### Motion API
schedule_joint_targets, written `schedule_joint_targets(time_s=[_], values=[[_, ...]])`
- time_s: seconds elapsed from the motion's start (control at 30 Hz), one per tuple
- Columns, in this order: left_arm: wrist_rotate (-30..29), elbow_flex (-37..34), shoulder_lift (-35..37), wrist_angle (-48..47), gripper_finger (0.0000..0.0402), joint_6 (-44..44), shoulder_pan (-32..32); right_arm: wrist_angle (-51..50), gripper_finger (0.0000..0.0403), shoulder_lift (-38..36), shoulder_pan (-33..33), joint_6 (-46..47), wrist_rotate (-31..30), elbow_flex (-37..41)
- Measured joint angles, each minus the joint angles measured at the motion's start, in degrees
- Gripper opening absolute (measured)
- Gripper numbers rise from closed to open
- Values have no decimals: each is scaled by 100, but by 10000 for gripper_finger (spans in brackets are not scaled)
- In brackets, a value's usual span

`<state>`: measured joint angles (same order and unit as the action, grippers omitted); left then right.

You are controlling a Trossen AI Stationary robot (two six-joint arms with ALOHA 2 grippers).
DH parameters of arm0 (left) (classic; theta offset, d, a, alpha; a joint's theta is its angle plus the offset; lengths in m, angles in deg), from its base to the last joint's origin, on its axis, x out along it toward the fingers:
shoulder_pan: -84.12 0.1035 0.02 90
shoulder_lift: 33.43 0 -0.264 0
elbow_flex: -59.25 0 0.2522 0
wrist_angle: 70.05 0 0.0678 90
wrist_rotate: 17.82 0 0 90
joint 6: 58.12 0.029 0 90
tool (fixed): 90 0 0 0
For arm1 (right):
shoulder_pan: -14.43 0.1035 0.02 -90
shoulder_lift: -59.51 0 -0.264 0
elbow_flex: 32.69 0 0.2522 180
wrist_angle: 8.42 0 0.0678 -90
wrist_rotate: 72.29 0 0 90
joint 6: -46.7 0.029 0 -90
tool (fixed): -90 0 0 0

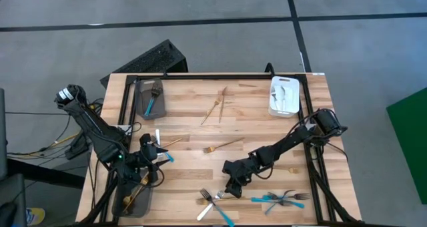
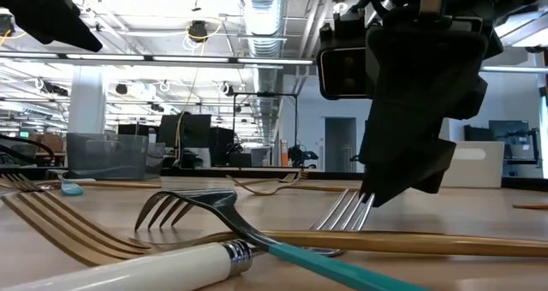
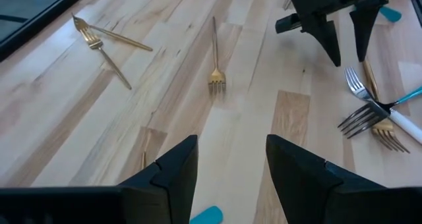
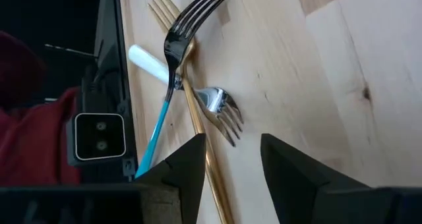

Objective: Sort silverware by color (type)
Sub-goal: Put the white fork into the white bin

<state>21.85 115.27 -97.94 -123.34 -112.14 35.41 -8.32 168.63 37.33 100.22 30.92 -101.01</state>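
A pile of silverware [image 1: 215, 200] lies near the table's near edge: a gold fork [image 4: 198, 112], a dark fork with a turquoise handle [image 4: 173, 59] and a white-handled fork [image 4: 217, 104], crossed over one another. My right gripper [image 1: 233, 185] is open, slanting down just over this pile. The gold fork's handle [image 4: 216, 184] runs under the gap between its fingers, and no finger shows as touching it. My left gripper [image 1: 152, 159] waits open at the table's left, above a few pieces of silverware. A second pile with turquoise handles [image 1: 280, 199] lies to the right.
Two crossed gold forks [image 1: 217, 107] and a single gold fork [image 1: 223, 145] lie mid-table. A grey tray [image 1: 141, 100] at the far left holds a turquoise-handled fork. A white tray [image 1: 283, 97] sits far right, and a grey tray [image 1: 133, 199] with gold pieces sits near left.
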Motion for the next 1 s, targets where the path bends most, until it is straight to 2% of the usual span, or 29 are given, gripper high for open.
schedule_joint_targets(time_s=[0.37,0.77,1.0], values=[[-118,0,0,0,168,29,0,10,170,24,-54,40,-155,0],[-142,4,2,-4,168,69,0,188,169,264,-66,108,-1,-33],[-160,4,2,0,168,88,0,231,133,271,-74,107,84,-33]])
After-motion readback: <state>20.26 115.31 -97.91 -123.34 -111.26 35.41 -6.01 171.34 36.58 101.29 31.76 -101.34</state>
